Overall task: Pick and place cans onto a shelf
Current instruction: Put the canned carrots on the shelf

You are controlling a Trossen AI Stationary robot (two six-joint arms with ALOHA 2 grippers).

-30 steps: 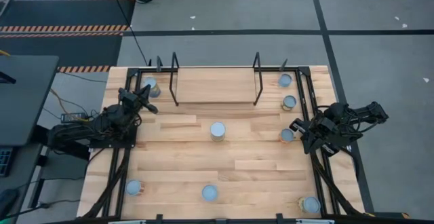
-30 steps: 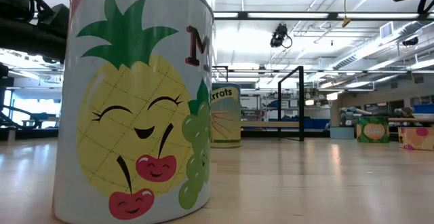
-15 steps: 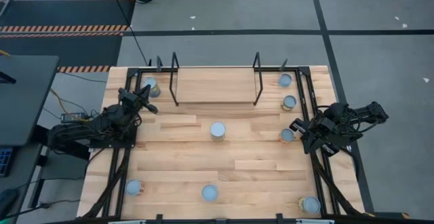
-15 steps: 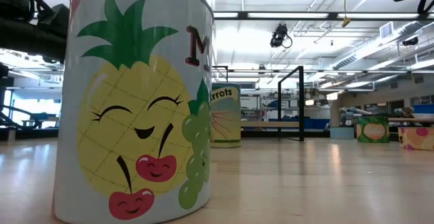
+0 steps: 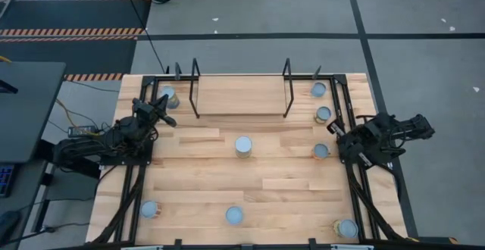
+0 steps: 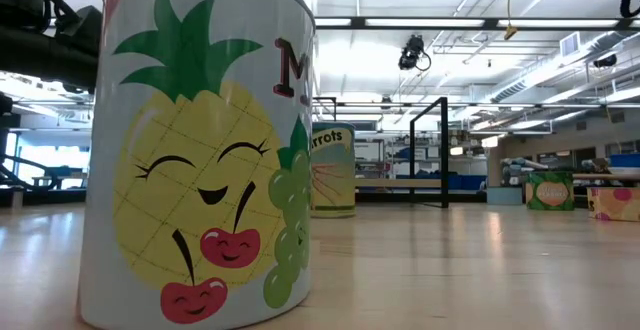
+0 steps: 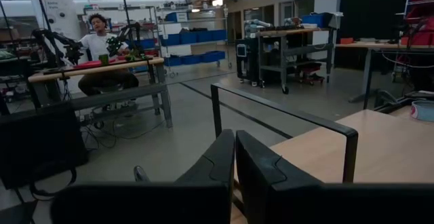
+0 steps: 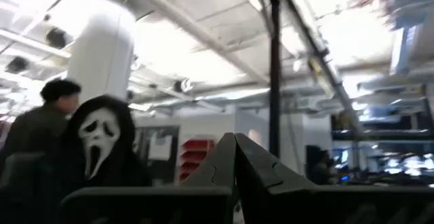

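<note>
Several cans with pale-blue tops stand upright on the butcher-block table: one at the middle (image 5: pixel 243 145), three along the right side (image 5: pixel 318 89) (image 5: pixel 323 114) (image 5: pixel 320 151), one at the far left (image 5: pixel 167 96), and three along the near edge (image 5: pixel 149 208) (image 5: pixel 235 216) (image 5: pixel 347 228). The shelf (image 5: pixel 241 95), a light board in a black frame, stands at the far middle with nothing on it. My left gripper (image 5: pixel 171 121) is shut and empty near the far-left can. My right gripper (image 5: pixel 334 132) is shut and empty just to the right of the nearest right-side can; its fingers (image 8: pixel 234 142) point up toward the ceiling.
In the low view a pineapple-labelled can (image 6: pixel 195 150) stands close to the camera, with a carrot-labelled can (image 6: pixel 332 170) behind it. Black arm frames run along both table sides (image 5: pixel 356 197). People show beyond the table (image 7: pixel 102 30) (image 8: pixel 51 115).
My right gripper has gone a little toward the table's far edge, away from the right-side can nearest it. The cans have stayed where they were.
</note>
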